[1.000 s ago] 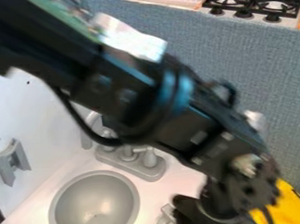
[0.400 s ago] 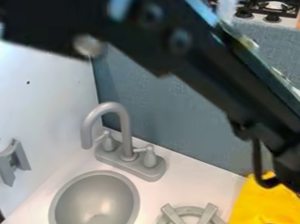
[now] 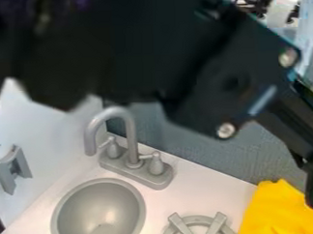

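- yellow cloth (image 3: pixel 279 214), soft and creased, is lying at the lower right on the smooth white worktop (image 3: pixel 210 177).
- rounded grey basin (image 3: pixel 98 208) is sitting below the curved grey faucet (image 3: pixel 129 134); a pronged grey ring (image 3: pixel 200 219) is lying between basin and cloth.
- rigid black arm (image 3: pixel 203 78) is crossing the top and slanting down to the right edge.
- end effector: opening and hold cannot be told.

The arm is matte black and blocky, with round silver screws and cable
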{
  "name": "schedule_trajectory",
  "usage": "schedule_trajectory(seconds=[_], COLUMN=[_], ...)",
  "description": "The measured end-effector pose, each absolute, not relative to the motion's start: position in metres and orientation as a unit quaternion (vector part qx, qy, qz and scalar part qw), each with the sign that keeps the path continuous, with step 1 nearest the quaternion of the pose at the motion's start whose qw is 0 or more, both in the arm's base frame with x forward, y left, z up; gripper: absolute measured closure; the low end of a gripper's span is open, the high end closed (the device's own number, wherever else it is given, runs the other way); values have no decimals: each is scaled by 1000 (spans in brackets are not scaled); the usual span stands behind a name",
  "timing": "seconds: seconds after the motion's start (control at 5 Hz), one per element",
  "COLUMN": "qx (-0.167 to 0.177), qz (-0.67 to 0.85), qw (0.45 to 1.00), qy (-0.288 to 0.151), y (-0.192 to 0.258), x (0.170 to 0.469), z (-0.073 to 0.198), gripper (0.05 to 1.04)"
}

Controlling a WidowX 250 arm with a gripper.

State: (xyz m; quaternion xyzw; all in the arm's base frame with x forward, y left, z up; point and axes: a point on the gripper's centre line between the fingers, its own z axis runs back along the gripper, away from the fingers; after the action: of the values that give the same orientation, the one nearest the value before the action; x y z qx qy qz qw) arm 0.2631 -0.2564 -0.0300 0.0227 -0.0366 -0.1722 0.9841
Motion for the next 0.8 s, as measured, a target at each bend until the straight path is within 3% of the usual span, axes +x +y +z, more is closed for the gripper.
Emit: schedule_trajectory(seconds=[0.4,0.8], qx=[23,36], qz=[-181,-171], qw=[983,985], qy=[-9,11], y=[-265,-265], x=[272,290], z=[-59,-69], gripper=[79,79])
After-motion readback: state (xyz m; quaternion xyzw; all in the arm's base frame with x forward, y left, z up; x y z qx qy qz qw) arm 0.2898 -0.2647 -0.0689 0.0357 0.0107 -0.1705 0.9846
